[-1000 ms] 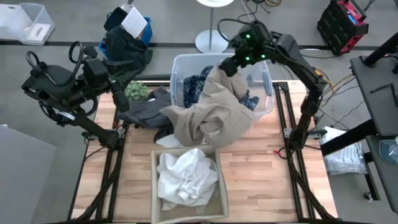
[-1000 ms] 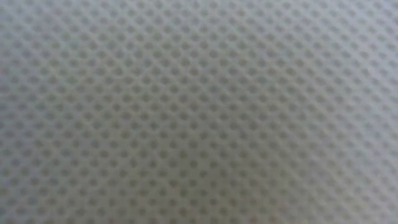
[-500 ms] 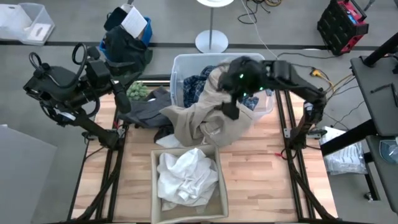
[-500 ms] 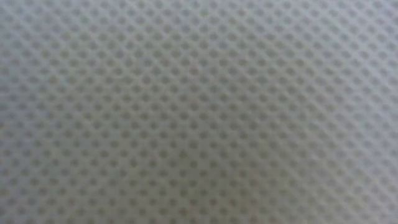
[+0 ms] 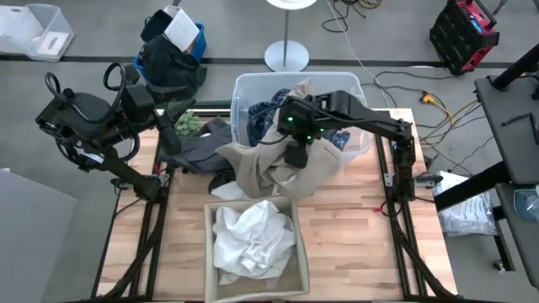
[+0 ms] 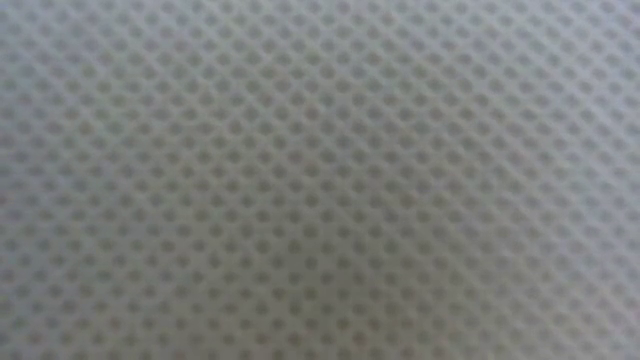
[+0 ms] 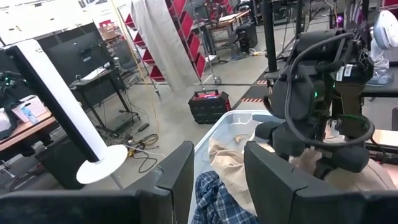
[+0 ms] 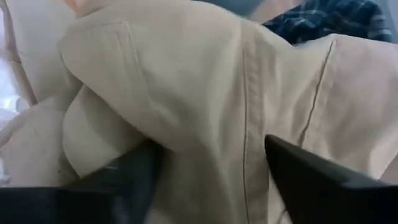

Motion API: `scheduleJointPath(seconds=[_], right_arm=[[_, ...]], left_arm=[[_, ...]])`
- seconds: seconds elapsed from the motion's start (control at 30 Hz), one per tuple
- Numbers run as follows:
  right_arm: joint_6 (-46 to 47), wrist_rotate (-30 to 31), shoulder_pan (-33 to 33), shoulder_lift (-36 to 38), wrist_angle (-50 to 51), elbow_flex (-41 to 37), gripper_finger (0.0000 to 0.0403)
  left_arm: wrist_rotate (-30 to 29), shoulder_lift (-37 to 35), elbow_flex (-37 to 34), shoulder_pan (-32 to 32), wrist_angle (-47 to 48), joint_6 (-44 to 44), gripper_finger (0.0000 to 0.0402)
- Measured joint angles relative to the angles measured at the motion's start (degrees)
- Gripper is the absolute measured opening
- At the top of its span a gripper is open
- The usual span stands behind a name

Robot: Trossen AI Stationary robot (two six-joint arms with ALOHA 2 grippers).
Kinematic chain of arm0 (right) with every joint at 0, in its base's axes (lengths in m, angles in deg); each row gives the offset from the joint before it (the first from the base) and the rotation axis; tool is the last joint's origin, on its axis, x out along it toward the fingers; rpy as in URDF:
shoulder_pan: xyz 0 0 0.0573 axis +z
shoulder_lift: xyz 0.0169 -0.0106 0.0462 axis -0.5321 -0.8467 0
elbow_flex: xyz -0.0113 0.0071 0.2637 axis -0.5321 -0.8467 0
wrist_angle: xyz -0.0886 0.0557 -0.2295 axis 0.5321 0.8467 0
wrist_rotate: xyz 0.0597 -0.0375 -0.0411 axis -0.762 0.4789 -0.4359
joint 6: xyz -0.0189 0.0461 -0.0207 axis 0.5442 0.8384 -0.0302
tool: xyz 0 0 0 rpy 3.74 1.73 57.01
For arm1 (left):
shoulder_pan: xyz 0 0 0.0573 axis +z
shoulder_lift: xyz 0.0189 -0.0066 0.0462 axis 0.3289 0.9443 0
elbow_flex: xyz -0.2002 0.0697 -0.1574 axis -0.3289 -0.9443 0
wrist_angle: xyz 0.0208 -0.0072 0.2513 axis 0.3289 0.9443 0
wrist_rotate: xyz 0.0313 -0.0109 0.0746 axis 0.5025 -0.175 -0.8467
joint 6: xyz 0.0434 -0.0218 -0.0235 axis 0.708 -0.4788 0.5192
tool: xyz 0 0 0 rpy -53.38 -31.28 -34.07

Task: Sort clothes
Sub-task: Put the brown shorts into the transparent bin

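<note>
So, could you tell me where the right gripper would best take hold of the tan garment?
Probably at the raised seamed fold of the tan garment lying directly under the right gripper, coming straight down from above. The cloth drapes from the clear bin onto the table, and that ridge, seen between the open jaws in the right wrist view, gives them something to pinch.

- The khaki garment [image 5: 278, 164] is plain tan, with stitched seams of the same colour showing in the right wrist view.
- The plaid shirt [image 5: 268, 114] is dark blue checked with paler lines.
- The shirts [image 5: 251, 237] in the box [image 5: 210, 252] are white; the box itself is beige.
- The piece [image 5: 200, 150] by the plant ball [image 5: 187, 124] is dark grey; the ball is fuzzy green.
- The bin [image 5: 358, 126] is clear and pale.
- The table [image 5: 354, 227] is light wood in strips.
- The low view shows only grey dotted mesh.
</note>
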Motion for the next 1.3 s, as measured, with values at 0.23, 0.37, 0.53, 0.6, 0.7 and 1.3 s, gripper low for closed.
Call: scheduleJointPath(seconds=[0.23, 0.37, 0.53, 0.6, 0.7, 1.3], right_arm=[[-3.87, 0.06, -0.03, 0.86, -4.91, 0.0, 0.0025], [-5.19, 4.42, -0.82, 5.2, -14.95, 0.0, 0.0011], [-11.98, 25.73, -2.37, 11.73, -34.68, 0.04, 0.0009], [-14.36, 31.07, -3.87, 13.79, -42.63, 0.06, 0.0009], [-15.32, 34.38, -6.89, 16.4, -47.8, 0.17, 0.0009], [6.73, 17.68, -15.63, 1.3, 0.87, -0.97, 0.0009]], left_arm=[[0.0, 0.0, 0.0, 0.0, 0.11, 0.0, 0.0121], [0.0, -0.06, 0.0, 0.0, 0.48, 0.16, 0.0121], [-0.04, -0.36, 0.02, 0.0, 0.43, 1.65, 0.0121], [-0.07, -0.54, 0.02, -0.02, 0.44, 2.35, 0.0121], [-0.07, -0.89, 0.02, 0.0, 0.39, 3.15, 0.0121], [-0.11, -4.17, 0.02, -0.01, 1.98, 7.42, 0.0121]])
